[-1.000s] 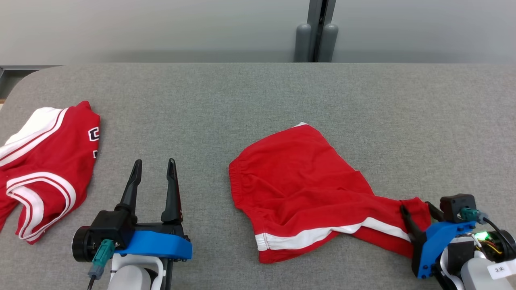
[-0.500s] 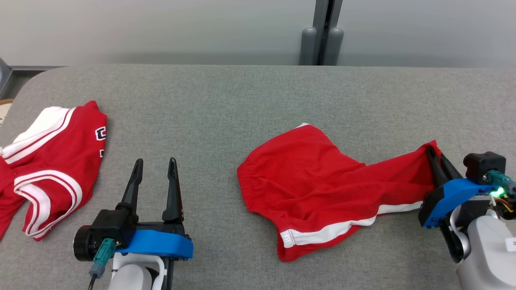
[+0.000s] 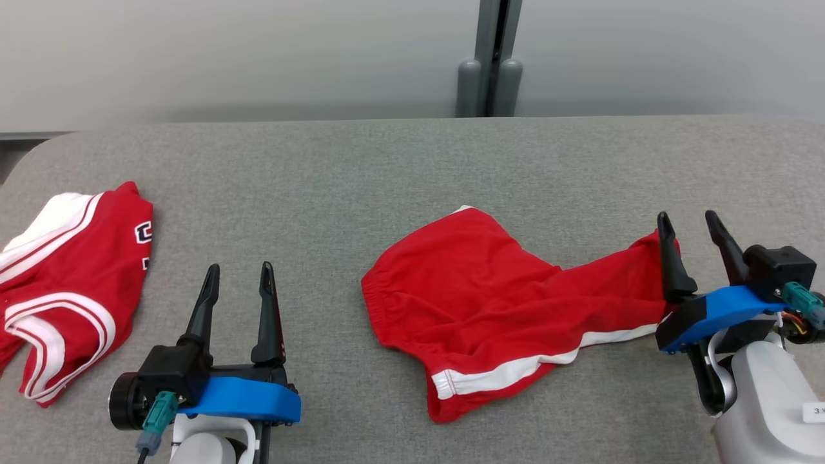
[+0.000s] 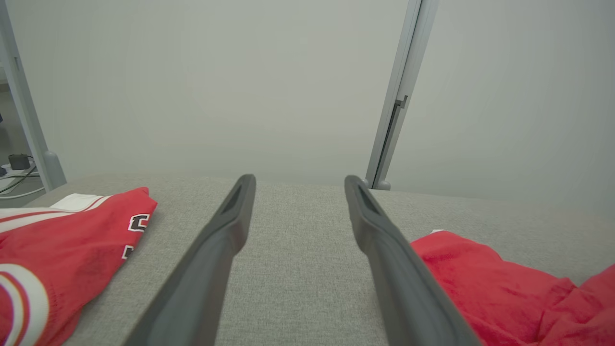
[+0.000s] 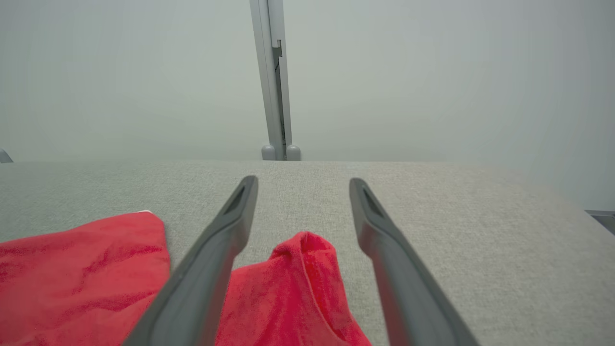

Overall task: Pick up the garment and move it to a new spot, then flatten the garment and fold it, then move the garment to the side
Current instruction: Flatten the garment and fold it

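Open lane between jersey (image 3: 71,258) and shorts (image 3: 477,303); far table (image 3: 387,161) strip free.

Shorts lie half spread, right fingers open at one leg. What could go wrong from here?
1. The shorts lie rumpled and skewed, so folding now would likely trap creases.
2. The leg end lies below the fingers of the open right gripper, and pulling back might drag it.
3. A red jersey lies beside the left gripper and might be grabbed by mistake.

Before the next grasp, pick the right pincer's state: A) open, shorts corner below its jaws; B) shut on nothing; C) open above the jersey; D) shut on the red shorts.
A: the right pincer stands open, a corner of the red shorts lying below its jaws.
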You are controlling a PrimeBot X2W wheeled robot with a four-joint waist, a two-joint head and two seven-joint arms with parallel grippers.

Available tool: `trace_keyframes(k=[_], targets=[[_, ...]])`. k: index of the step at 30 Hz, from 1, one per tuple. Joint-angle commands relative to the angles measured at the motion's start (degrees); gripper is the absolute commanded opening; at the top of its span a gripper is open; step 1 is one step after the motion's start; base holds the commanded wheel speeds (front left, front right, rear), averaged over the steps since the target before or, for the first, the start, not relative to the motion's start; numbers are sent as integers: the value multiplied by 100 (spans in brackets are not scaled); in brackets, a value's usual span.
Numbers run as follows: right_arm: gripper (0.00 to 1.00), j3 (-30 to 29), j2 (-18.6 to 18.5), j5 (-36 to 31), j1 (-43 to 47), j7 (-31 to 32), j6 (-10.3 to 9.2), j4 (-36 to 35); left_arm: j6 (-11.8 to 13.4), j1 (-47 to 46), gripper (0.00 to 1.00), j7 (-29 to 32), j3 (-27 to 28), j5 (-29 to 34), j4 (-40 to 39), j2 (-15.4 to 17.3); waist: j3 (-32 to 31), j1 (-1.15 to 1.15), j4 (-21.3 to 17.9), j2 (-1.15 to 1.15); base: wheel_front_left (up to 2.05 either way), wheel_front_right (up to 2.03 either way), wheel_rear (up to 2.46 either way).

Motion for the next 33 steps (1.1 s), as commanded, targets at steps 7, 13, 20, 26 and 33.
trace_keyframes(k=[7,13,20,26,33], targets=[[100,122,216,-78,693,-34,0,-1320,-49,118,100,-16,110,103,-15,-3,-140,0,-164,0,0,0,0],[100,279,410,-283,1420,-36,0,-2145,-101,182,100,-16,182,168,23,-2,-244,0,-213,0,0,0,0],[100,410,535,-408,1996,-37,0,-2574,-137,247,100,-15,171,198,56,-3,-364,0,-189,0,0,0,0],[100,393,553,-443,2241,-37,0,-2612,-139,291,100,-16,148,208,45,-3,-403,0,-181,0,0,0,0],[100,419,556,-376,2231,-14,0,-2581,-130,221,100,-16,63,197,75,-3,-434,0,-194,0,0,0,0]])
